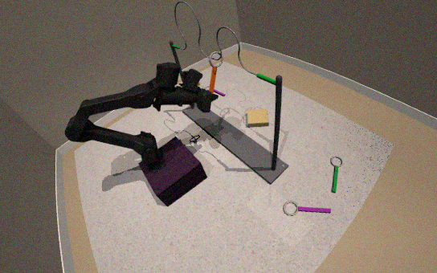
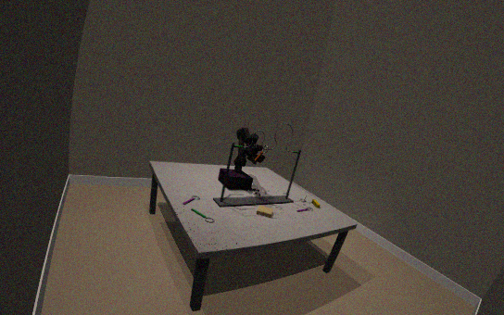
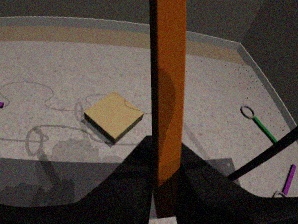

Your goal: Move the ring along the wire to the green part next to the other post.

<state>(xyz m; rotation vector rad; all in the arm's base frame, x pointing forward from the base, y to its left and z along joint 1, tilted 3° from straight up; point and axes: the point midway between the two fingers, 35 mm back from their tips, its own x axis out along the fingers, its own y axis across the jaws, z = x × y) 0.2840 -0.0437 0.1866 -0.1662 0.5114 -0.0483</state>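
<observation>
My gripper [image 1: 215,95] [image 3: 158,143] is shut on the orange handle [image 1: 213,80] [image 2: 259,157] [image 3: 170,75], which points up. Its ring [image 1: 210,61] is above the handle, around or across the grey wire [image 1: 199,36] at the low part between two arches; whether the wire touches it, I cannot tell. The ring is out of the wrist view. One green part [image 1: 266,79] [image 2: 238,146] meets the near post [image 1: 276,120] [image 2: 227,171]; the other green part [image 1: 176,46] [image 2: 296,151] meets the far post [image 2: 294,173].
The dark base plate [image 1: 241,142] joins the posts. A pale yellow block [image 1: 257,118] [image 2: 265,211] [image 3: 114,117] lies beyond it. Loose rings with a green handle [image 1: 335,179] [image 2: 200,213] and a purple handle [image 1: 314,209] [image 2: 189,201] lie on the table. The near post crosses the wrist view's lower right.
</observation>
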